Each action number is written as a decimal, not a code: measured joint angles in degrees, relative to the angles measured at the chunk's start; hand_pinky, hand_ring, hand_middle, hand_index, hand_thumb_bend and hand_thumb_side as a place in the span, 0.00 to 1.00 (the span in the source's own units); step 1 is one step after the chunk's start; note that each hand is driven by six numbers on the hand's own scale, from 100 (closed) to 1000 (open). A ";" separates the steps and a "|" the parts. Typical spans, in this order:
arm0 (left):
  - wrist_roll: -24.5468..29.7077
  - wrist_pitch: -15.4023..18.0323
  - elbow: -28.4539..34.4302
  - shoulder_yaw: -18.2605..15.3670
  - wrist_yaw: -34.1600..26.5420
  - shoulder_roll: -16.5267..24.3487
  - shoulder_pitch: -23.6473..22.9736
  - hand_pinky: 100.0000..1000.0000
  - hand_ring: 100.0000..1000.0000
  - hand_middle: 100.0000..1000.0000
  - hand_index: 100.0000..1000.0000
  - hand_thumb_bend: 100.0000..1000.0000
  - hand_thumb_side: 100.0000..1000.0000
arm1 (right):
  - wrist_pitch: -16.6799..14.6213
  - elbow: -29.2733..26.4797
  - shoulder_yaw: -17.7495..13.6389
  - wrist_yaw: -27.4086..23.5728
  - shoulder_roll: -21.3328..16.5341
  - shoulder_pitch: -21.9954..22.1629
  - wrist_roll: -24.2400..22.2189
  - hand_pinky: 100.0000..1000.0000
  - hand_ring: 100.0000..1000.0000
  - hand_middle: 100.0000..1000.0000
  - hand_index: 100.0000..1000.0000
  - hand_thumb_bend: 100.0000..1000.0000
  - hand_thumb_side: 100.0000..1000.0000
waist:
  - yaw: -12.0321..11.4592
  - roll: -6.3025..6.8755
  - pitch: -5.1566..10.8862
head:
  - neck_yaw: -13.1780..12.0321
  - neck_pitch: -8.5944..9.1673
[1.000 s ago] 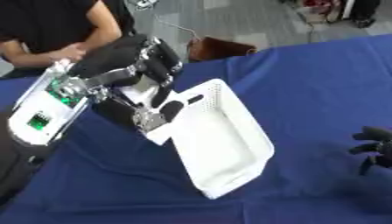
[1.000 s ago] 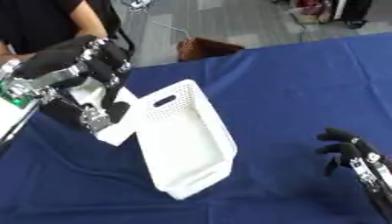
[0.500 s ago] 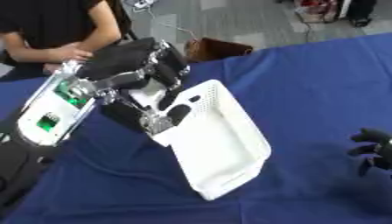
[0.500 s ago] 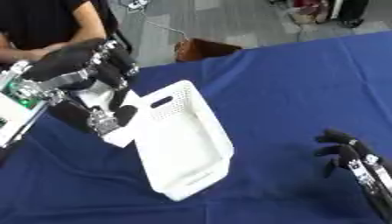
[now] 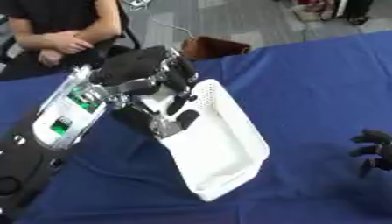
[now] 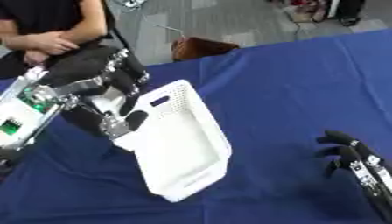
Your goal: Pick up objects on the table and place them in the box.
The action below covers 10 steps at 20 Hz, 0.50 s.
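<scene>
One white perforated box, tilted, at the centre of the bench, which is covered by one blue cloth. Two robot hands: the left hand at 10 o'clock, the right hand at 4 o'clock. One brown object at 12 o'clock, beyond the bench's far edge.

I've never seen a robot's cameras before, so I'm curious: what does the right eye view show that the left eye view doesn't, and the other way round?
Only the right eye view shows the right hand with its forearm running to the lower corner. Only the left eye view shows more of the left arm's black lower part at the picture's left edge. Both show the left hand holding a white object beside the rim of the tilted white box above the blue table.
</scene>
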<state>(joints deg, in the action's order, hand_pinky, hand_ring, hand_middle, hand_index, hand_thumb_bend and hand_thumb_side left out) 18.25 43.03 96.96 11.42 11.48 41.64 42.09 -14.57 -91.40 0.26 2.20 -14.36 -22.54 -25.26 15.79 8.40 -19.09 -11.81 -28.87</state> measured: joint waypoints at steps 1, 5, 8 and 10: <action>-0.76 0.37 -0.46 0.11 0.25 -0.51 0.36 0.00 0.00 0.00 0.00 0.00 0.34 | 0.00 0.00 0.18 -0.03 0.09 -0.28 -0.18 0.35 0.64 0.74 0.89 0.00 0.89 | 0.42 0.00 -0.22 | -0.19 0.26; -4.60 1.96 -2.91 0.59 2.64 -2.55 1.18 0.00 0.00 0.00 0.01 0.00 0.32 | -0.06 0.04 0.67 -0.13 0.69 -1.09 -0.83 0.35 0.64 0.73 0.89 0.00 0.89 | 1.67 0.00 -0.84 | -0.79 0.73; -7.42 3.10 -4.85 0.97 5.42 -3.79 1.65 0.00 0.00 0.00 0.03 0.00 0.32 | -0.10 0.28 0.90 -0.27 0.96 -1.55 -1.11 0.35 0.64 0.73 0.89 0.00 0.88 | 2.23 0.00 -1.20 | -1.00 0.95; -8.71 3.76 -5.85 1.39 7.14 -4.46 1.86 0.00 0.00 0.00 0.04 0.00 0.32 | -0.16 0.35 1.14 -0.33 0.99 -1.93 -1.43 0.35 0.64 0.73 0.89 0.00 0.87 | 2.59 0.00 -1.32 | -1.15 0.99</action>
<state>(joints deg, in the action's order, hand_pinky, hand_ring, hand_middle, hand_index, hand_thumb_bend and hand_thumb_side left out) 9.54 46.79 91.10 12.81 18.63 37.19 43.94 -14.73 -91.05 1.40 1.88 -13.37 -24.46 -26.68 18.38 8.40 -20.41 -12.96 -27.89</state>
